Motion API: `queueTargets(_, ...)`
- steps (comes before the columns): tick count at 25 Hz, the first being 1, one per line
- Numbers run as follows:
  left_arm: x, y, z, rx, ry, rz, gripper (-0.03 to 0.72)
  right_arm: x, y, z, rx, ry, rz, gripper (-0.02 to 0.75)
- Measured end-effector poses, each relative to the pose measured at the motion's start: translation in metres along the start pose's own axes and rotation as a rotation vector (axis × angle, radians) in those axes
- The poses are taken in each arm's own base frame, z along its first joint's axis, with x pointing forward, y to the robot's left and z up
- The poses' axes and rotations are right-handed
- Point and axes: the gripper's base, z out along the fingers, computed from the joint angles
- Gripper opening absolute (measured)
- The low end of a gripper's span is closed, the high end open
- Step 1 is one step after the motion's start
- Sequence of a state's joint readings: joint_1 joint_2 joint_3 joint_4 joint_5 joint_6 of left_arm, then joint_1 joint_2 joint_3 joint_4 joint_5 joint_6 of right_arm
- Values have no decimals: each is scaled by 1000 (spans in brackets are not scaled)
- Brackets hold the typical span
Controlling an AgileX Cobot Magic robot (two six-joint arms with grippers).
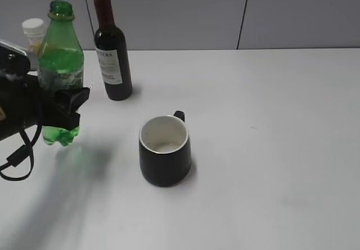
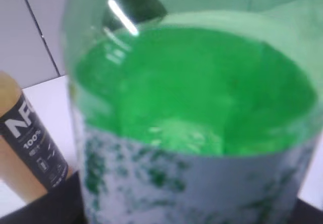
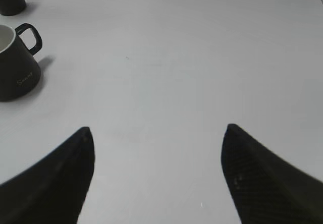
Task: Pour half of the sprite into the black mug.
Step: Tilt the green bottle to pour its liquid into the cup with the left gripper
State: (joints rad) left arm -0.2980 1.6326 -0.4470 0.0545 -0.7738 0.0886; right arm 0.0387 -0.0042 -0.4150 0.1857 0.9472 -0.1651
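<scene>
Left of the black mug [image 1: 164, 151], a squat matte cup with glossy white inside and one loop handle, the left gripper [image 1: 67, 108] pinches the sprite [image 1: 59, 75], translucent ribbed green plastic, uncapped, lifted off the smooth white table [image 1: 270, 148]. Three bottles, one mug. The right gripper [image 3: 157, 176] hangs spread wide.

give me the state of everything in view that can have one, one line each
sprite: uncapped, upright, lifted off the table, part full
left gripper: shut on the sprite
right gripper: open, holding nothing, above bare table
black mug: upright on the table, looks about empty
wine bottle: upright, sealed with a red capsule
juice bottle: upright behind the sprite, white cap on
</scene>
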Motion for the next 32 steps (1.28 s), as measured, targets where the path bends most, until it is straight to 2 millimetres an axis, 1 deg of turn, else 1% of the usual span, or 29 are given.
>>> queueTargets(5, 8, -7, -4, -11, 103, 96, 449, 0, 0, 0, 0, 0, 0, 592)
queueTargets(7, 8, -14, -5, -4, 114, 152, 449, 0, 0, 0, 0, 0, 0, 592)
queueTargets(10, 9, -19, -6, -52, 138, 233, 449, 0, 0, 0, 0, 0, 0, 592)
queueTargets(13, 10, -18, -7, -105, 169, 313, 449, 0, 0, 0, 0, 0, 0, 592)
queueTargets(17, 10, -17, -7, -118, 177, 395, 449, 0, 0, 0, 0, 0, 0, 592)
queueTargets(22, 9, -21, -8, -126, 186, 565, 449, 0, 0, 0, 0, 0, 0, 592)
queueTargets(29, 7, -18, -9, -173, 199, 726, 449, 0, 0, 0, 0, 0, 0, 592)
queueTargets(32, 5, -20, -10, -195, 201, 814, 449, 0, 0, 0, 0, 0, 0, 592)
